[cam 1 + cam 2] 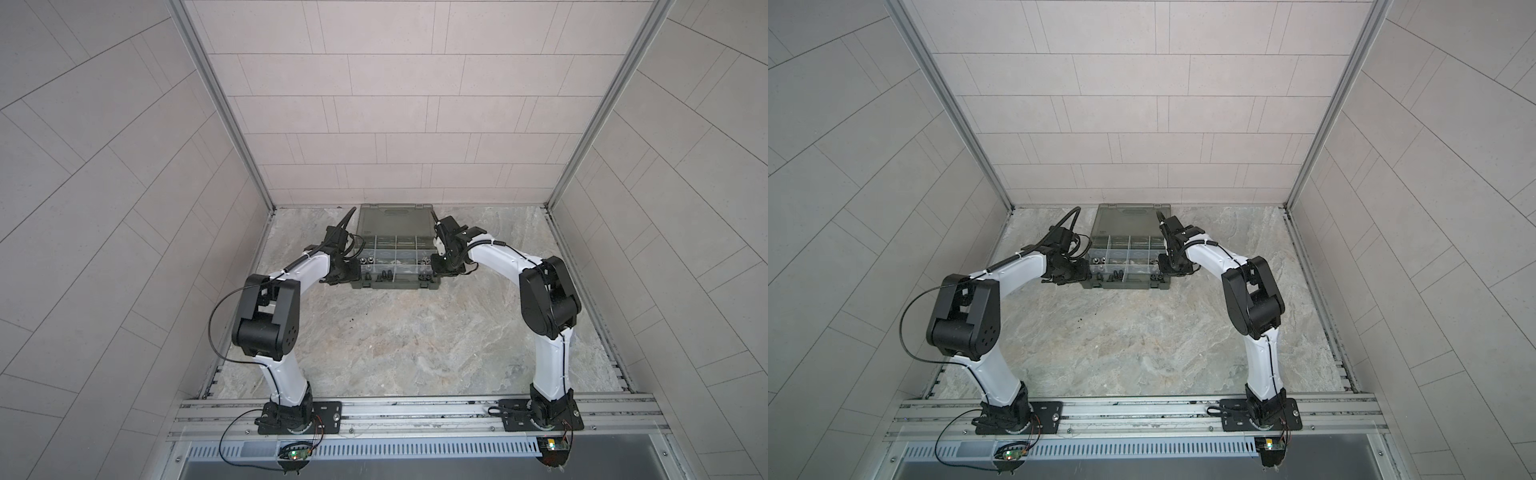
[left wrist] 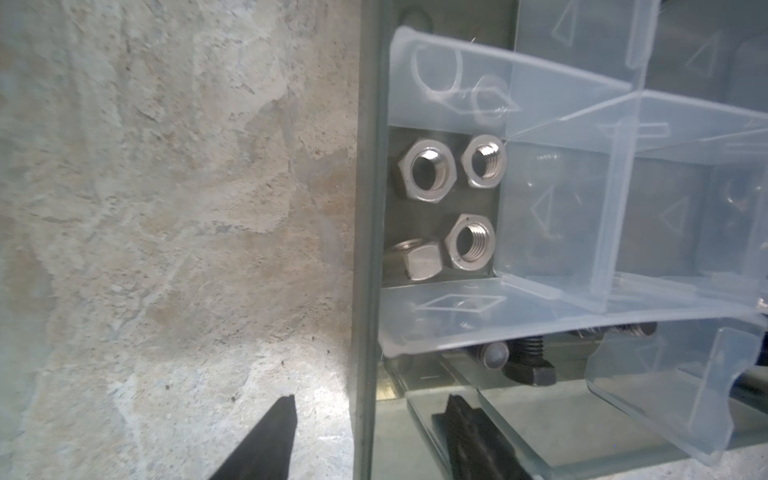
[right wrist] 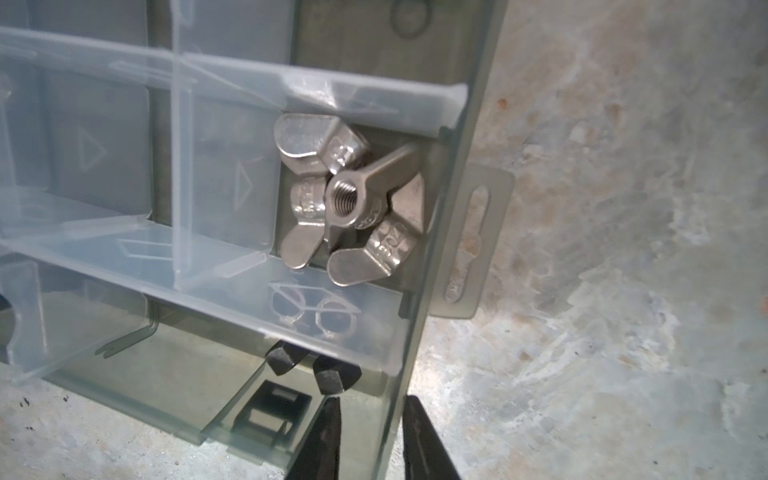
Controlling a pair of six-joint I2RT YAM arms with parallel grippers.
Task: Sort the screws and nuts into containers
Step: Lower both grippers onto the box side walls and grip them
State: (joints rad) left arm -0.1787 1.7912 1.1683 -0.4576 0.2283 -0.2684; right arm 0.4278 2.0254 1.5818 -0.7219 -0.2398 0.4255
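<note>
Nuts first: 4 silver hex nuts (image 2: 420, 261) sit in one cell of the organizer case (image 1: 395, 286), just ahead of the left gripper (image 2: 372, 399). 3 of them lie flat with threads showing, and 1 rests on its side. That gripper's fingers (image 2: 266, 440) stand wide apart, straddling the case's side wall. One is outside over the marbled table (image 2: 166, 208) and one is inside; neither touches the wall, and nothing is held. Just beyond the inner finger, a black screw (image 2: 528, 368) lies half hidden under a pale divider (image 2: 540, 328).

Now the far side: the right gripper (image 3: 372, 399) straddles the opposite side wall with a much narrower gap. Its outer finger looks right against the wall, the inner one stands clear, so there is no grip. 4 silver wing nuts (image 3: 353, 195) are heaped in the cell further ahead of those fingers. 2 black hex pieces (image 3: 332, 376) sit right at the inner fingertip; nuts or screw heads, I cannot tell. In both top views the lid (image 1: 395, 220) stands open beyond both grippers.
</note>
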